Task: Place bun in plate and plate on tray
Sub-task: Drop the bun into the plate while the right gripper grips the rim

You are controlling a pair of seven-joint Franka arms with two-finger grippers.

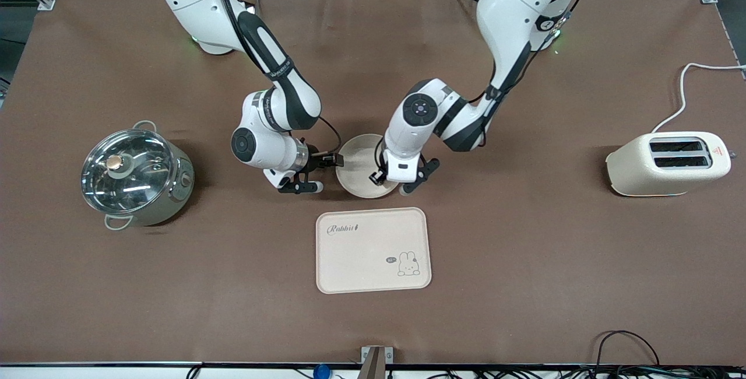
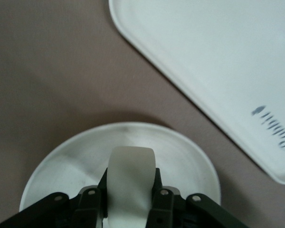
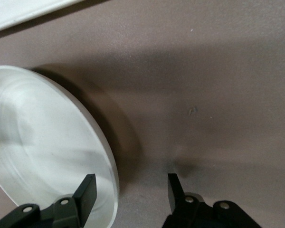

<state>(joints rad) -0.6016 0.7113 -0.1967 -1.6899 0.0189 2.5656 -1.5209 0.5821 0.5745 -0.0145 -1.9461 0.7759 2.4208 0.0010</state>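
The round cream plate [image 1: 358, 160] lies on the brown cloth mid-table, farther from the front camera than the rectangular rabbit tray [image 1: 361, 256]. My left gripper [image 1: 398, 182] hangs over the plate's edge toward the left arm's end. In the left wrist view it [image 2: 131, 190] is shut on the pale bun [image 2: 131, 166], held above the plate [image 2: 175, 152], with the tray [image 2: 204, 52] nearby. My right gripper [image 1: 302, 185] is low beside the plate toward the right arm's end. In the right wrist view it [image 3: 131, 186] is open, its fingers [image 3: 88, 190] straddling the plate's rim [image 3: 109, 161].
A steel pot with a glass lid [image 1: 135, 175] stands toward the right arm's end. A cream toaster [image 1: 669, 163] with a white cord stands toward the left arm's end. A corner of the tray [image 3: 19, 9] shows in the right wrist view.
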